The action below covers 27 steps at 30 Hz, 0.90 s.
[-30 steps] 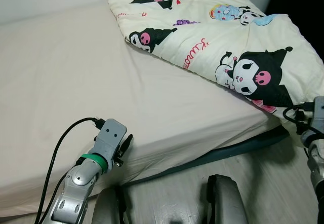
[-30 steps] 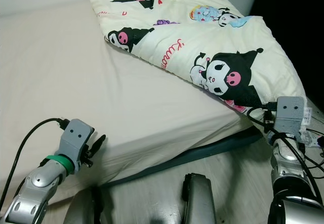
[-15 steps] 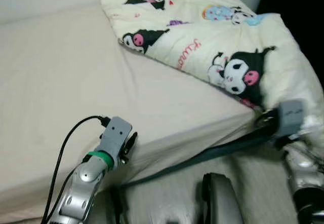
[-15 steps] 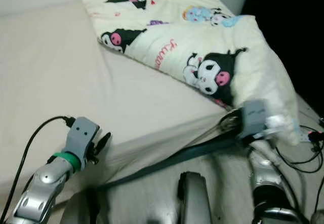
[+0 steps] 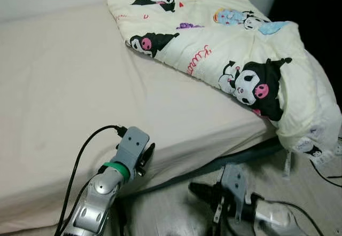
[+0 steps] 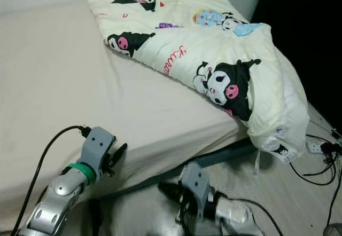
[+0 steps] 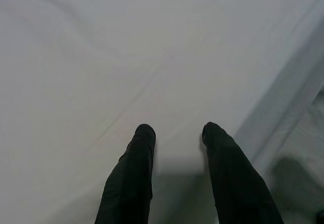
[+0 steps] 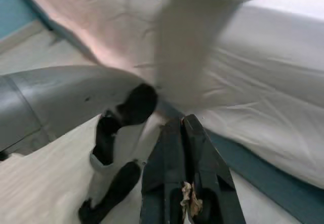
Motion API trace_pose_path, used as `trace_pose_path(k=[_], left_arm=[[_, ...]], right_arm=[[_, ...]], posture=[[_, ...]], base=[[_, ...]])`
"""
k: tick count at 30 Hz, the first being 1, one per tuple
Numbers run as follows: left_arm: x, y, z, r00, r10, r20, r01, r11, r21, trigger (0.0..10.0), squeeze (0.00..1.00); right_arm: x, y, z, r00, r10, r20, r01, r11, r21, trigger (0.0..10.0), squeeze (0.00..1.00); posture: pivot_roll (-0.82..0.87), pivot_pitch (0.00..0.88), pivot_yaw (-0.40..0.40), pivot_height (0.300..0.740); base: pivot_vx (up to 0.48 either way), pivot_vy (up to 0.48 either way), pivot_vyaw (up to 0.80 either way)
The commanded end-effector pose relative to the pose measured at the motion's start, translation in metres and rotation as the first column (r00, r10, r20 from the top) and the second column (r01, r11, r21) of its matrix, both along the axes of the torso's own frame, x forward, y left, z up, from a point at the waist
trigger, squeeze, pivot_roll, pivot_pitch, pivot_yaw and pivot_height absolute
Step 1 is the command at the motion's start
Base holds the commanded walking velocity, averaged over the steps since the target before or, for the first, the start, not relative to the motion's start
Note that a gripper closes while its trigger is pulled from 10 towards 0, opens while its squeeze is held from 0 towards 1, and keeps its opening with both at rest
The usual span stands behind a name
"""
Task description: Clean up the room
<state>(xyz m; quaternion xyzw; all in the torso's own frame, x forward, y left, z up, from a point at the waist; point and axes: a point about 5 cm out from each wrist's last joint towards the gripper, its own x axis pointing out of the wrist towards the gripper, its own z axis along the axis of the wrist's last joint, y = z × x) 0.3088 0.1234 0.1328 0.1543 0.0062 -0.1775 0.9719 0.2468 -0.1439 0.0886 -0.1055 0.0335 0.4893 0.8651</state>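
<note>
- One quilted blanket (image 5: 230,38), cream with cartoon prints, lay bunched over the far right part of the bed (image 5: 69,86), its lower corner spilling past the mattress edge toward the floor (image 6: 278,193).
- My left end effector (image 7: 177,143) hovered just above the bare sheet near the bed's front edge, fingers (image 7: 132,163) parted and grasping nothing.
- My right end effector (image 8: 185,148) hung low beside the bed, above the floor, fingers clenched together and empty.
- Soft and limp, the blanket looked light but bulky; I judged it would sag and drag, not slide as one piece.
- Best hold, by my reckoning: pinch the thick hem at the hanging corner, where the padding gives the fingers something to bite.
</note>
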Motion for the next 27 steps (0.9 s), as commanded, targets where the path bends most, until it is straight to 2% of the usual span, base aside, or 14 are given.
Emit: trace_pose_path(k=[1, 4, 7, 8, 9, 10, 11, 12, 14, 15, 18, 19, 24, 27], left_arm=[[-0.001, 0.000, -0.008, 1.000, 0.003, -0.024, -0.003, 1.000, 0.002, 10.0, 0.00], [-0.001, 0.000, -0.008, 1.000, 0.004, -0.024, -0.004, 1.000, 0.002, 10.0, 0.00], [-0.001, -0.002, -0.008, 1.000, -0.006, -0.023, 0.006, 1.000, 0.005, 10.0, 0.00], [-0.001, -0.002, -0.008, 1.000, -0.007, -0.022, 0.007, 1.000, 0.005, 10.0, 0.00], [0.000, -0.002, -0.008, 1.000, -0.008, -0.021, 0.008, 1.000, 0.005, 10.0, 0.00], [0.000, -0.002, -0.007, 1.000, -0.007, -0.021, 0.007, 1.000, 0.005, 10.0, 0.00], [0.001, -0.002, -0.007, 1.000, -0.006, -0.019, 0.006, 1.000, 0.005, 10.0, 0.00], [0.001, -0.002, -0.007, 1.000, -0.006, -0.019, 0.006, 1.000, 0.005, 10.0, 0.00], [0.001, -0.001, -0.006, 1.000, -0.003, -0.015, 0.003, 1.000, 0.006, 10.0, 0.00], [0.001, -0.001, -0.006, 1.000, -0.003, -0.015, 0.003, 1.000, 0.006, 10.0, 0.00], [0.001, -0.001, -0.006, 1.000, 0.002, -0.012, -0.001, 1.000, 0.006, 10.0, 0.00], [0.001, 0.000, -0.007, 1.000, 0.001, -0.014, -0.001, 1.000, 0.008, 10.0, 0.00], [0.000, 0.000, -0.008, 1.000, -0.001, -0.017, 0.001, 1.000, 0.013, 10.0, 0.00], [-0.001, 0.004, -0.007, 1.000, 0.003, -0.016, -0.003, 1.000, 0.015, 10.0, 0.00]], right_arm=[[0.019, -0.013, 0.019, 0.978, -0.179, 0.107, 0.176, 0.984, 0.040, 10.0, 0.00], [0.030, -0.022, 0.032, 0.947, -0.278, 0.161, 0.269, 0.960, 0.077, 10.0, 0.00], [0.062, -0.069, 0.079, 0.724, -0.627, 0.287, 0.576, 0.779, 0.249, 10.0, 0.00], [0.066, -0.082, 0.089, 0.647, -0.697, 0.309, 0.634, 0.717, 0.290, 10.0, 0.70], [0.068, -0.089, 0.094, 0.607, -0.728, 0.319, 0.660, 0.686, 0.308, 10.0, 0.70], [0.070, -0.099, 0.099, 0.559, -0.767, 0.316, 0.691, 0.641, 0.334, 10.0, 1.00], [0.072, -0.110, 0.102, 0.503, -0.803, 0.320, 0.724, 0.593, 0.353, 10.0, 1.00], [0.072, -0.110, 0.102, 0.503, -0.803, 0.320, 0.724, 0.593, 0.353, 10.0, 1.00], [0.074, -0.131, 0.109, 0.396, -0.861, 0.319, 0.776, 0.500, 0.385, 10.0, 1.00], [0.074, -0.131, 0.109, 0.396, -0.861, 0.319, 0.776, 0.500, 0.385, 10.0, 1.00], [0.074, -0.164, 0.115, 0.253, -0.923, 0.290, 0.833, 0.361, 0.420, 10.0, 1.00], [0.077, -0.176, 0.116, 0.245, -0.936, 0.252, 0.838, 0.335, 0.431, 10.0, 1.00], [0.084, -0.180, 0.115, 0.268, -0.942, 0.201, 0.839, 0.331, 0.432, 10.0, 1.00], [0.094, -0.178, 0.114, 0.328, -0.933, 0.149, 0.836, 0.360, 0.415, 10.0, 1.00]], posture=[[-0.12, 0.216, 0.117, 0.500], [-0.12, 0.216, 0.117, 0.500], [-0.12, 0.215, 0.127, 0.500], [-0.12, 0.214, 0.128, 0.500], [-0.12, 0.214, 0.130, 0.500], [-0.12, 0.214, 0.130, 0.500], [-0.11, 0.215, 0.130, 0.500], [-0.11, 0.215, 0.130, 0.500], [-0.10, 0.215, 0.131, 0.500], [-0.10, 0.215, 0.131, 0.500], [-0.09, 0.217, 0.137, 0.500], [-0.09, 0.220, 0.142, 0.500], [-0.09, 0.222, 0.145, 0.500], [-0.07, 0.227, 0.146, 0.500]], base=[[0.000, 0.000, 0.00], [0.000, 0.000, 0.00], [0.000, 0.000, 0.00], [0.000, 0.000, 0.00], [0.000, 0.000, 0.00], [0.000, 0.000, 0.00], [0.000, 0.000, 0.00], [0.000, 0.000, 0.00], [0.000, 0.000, 0.00], [0.000, 0.000, 0.00], [0.000, 0.000, 0.00], [0.000, 0.000, 0.00], [0.000, 0.000, 0.00], [0.000, 0.000, 0.00]])
